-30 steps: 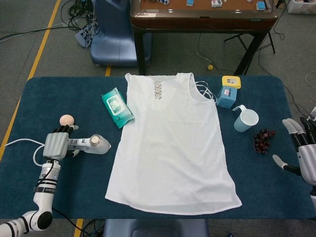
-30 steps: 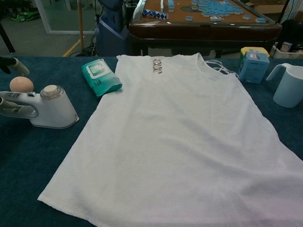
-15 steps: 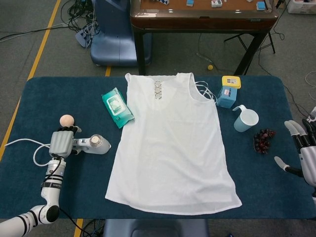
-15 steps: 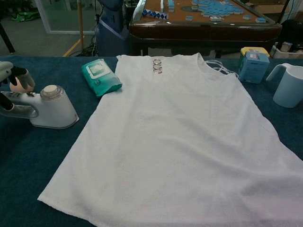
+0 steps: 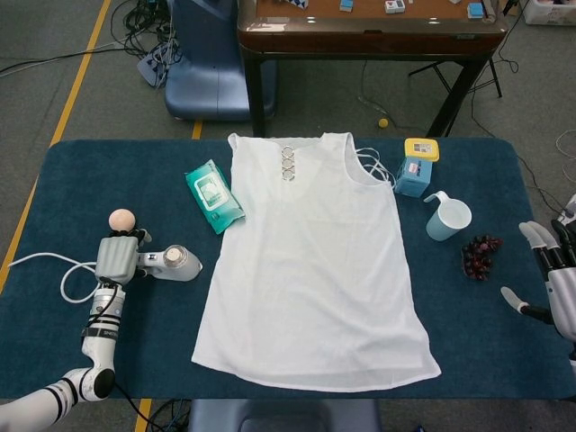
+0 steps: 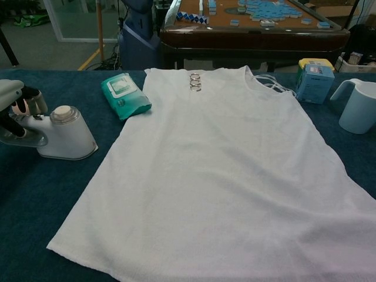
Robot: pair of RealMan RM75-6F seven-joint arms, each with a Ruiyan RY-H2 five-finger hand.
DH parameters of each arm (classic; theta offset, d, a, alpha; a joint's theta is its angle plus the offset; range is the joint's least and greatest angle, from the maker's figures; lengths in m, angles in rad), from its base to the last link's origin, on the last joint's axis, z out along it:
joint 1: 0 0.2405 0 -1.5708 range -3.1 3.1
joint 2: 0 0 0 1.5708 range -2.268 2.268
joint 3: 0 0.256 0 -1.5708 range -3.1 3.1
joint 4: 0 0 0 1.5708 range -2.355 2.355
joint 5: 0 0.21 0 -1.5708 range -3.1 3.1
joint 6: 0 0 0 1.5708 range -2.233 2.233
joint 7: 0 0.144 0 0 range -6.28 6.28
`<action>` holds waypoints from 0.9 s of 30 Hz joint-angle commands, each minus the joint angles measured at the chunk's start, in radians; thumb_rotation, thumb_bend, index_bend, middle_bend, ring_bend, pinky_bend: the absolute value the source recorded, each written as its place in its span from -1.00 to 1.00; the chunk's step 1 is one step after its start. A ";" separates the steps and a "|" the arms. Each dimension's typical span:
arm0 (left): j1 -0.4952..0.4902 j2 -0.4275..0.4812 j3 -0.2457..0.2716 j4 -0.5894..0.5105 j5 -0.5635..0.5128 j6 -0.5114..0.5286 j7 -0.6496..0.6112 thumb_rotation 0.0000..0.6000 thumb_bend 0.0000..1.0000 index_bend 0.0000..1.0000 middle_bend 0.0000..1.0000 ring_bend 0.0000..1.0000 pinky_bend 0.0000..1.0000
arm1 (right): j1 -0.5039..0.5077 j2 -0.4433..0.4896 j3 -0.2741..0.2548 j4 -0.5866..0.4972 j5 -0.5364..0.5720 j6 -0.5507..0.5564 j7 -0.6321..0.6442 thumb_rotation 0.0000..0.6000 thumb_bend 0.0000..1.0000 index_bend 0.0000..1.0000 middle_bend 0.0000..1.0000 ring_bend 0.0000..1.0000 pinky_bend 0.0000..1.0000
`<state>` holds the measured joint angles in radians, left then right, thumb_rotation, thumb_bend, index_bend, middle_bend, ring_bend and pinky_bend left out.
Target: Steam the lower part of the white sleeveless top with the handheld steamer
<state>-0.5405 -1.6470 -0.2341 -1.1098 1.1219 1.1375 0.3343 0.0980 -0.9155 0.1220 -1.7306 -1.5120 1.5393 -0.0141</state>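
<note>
The white sleeveless top (image 5: 315,270) lies flat on the blue table, neck away from me, its lower hem near the front edge (image 6: 223,176). To its left the white handheld steamer (image 5: 177,263) stands on the cloth, its nozzle toward the top. My left hand (image 5: 114,257) lies over the steamer's handle. In the chest view its fingers (image 6: 22,103) curl around the handle behind the steamer body (image 6: 66,136). At the table's right edge my right hand (image 5: 551,279) hovers with fingers spread and nothing in it.
A green wipes pack (image 5: 214,196) lies by the top's left shoulder. A blue box with a yellow lid (image 5: 417,166), a pale cup (image 5: 448,219) and grapes (image 5: 481,256) sit to the right. A peach ball (image 5: 121,219) and the steamer's white cable (image 5: 65,281) are near my left hand.
My left hand has slid right along the steamer's handle and its fingers have come down around it. The steamer has stayed put. The right hand drifted slightly lower.
</note>
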 commanded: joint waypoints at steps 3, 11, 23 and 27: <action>-0.007 -0.017 0.002 0.021 0.004 -0.005 -0.008 1.00 -0.55 -0.20 -0.10 -0.25 -0.49 | -0.001 0.000 -0.001 0.003 0.005 -0.005 0.003 1.00 -0.62 -1.00 -0.72 -0.97 -1.00; -0.020 -0.053 0.004 0.078 0.015 -0.010 -0.018 1.00 -0.55 -0.10 -0.01 -0.17 -0.49 | -0.004 0.001 -0.004 0.004 0.008 -0.006 0.007 1.00 -0.62 -1.00 -0.72 -0.97 -1.00; -0.031 -0.104 0.001 0.165 0.020 -0.023 -0.046 1.00 -0.55 0.22 0.15 -0.07 -0.46 | -0.009 0.004 -0.006 -0.001 0.016 -0.010 0.003 1.00 -0.62 -1.00 -0.72 -0.97 -1.00; -0.033 -0.116 0.004 0.193 0.035 -0.031 -0.087 1.00 -0.55 0.28 0.25 0.02 -0.28 | -0.010 0.004 -0.006 -0.003 0.019 -0.012 0.000 1.00 -0.62 -1.00 -0.72 -0.97 -1.00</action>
<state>-0.5724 -1.7576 -0.2316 -0.9283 1.1489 1.1102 0.2620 0.0884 -0.9116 0.1159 -1.7332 -1.4934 1.5278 -0.0134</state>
